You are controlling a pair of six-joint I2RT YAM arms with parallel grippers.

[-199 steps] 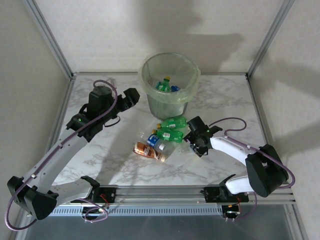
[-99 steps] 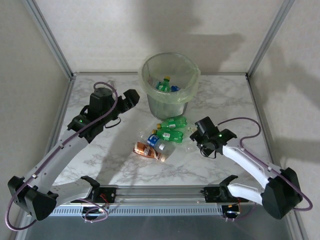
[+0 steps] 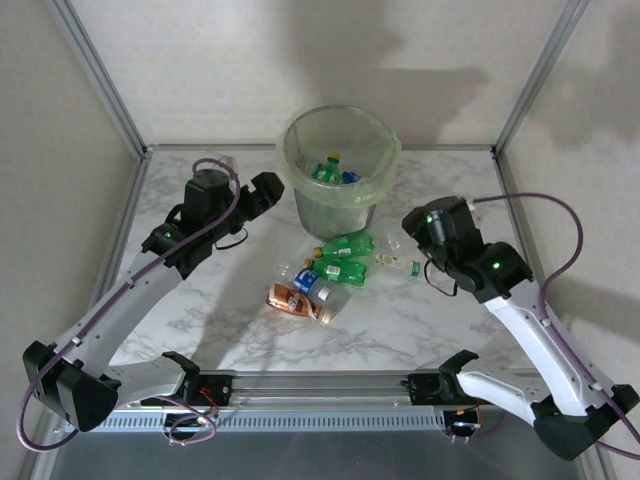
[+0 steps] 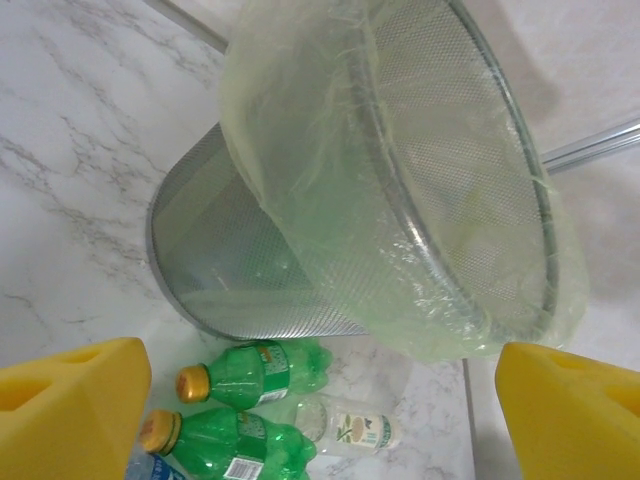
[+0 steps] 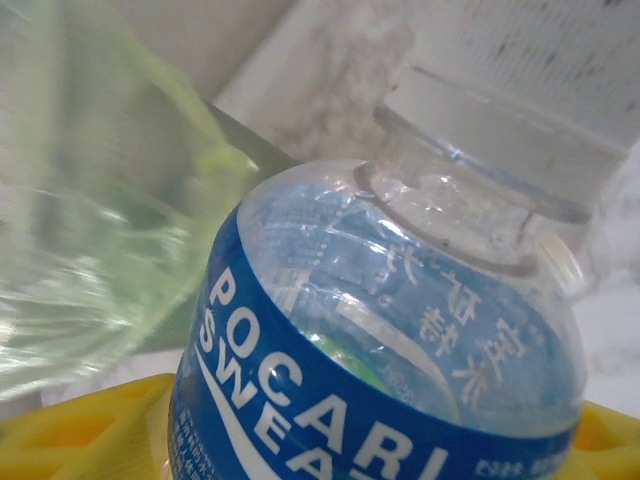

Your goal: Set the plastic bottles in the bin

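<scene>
My right gripper hangs above the table, right of the bin, shut on a clear plastic bottle with a blue label. Yellow pads press its sides. The bin is a grey mesh pail with a pale green liner, and a few bottles lie inside. My left gripper hovers open at the bin's left side, pads wide apart and nothing between them. On the table lie green bottles, a clear one, a blue-labelled one and an orange-labelled one.
Metal frame posts rise at the table's back corners and a rail runs along the near edge. The marble tabletop has bare room right of the bin and near the front.
My right arm has lifted from the pile and swung up and to the right, carrying the blue-labelled bottle. The left gripper has hardly moved.
</scene>
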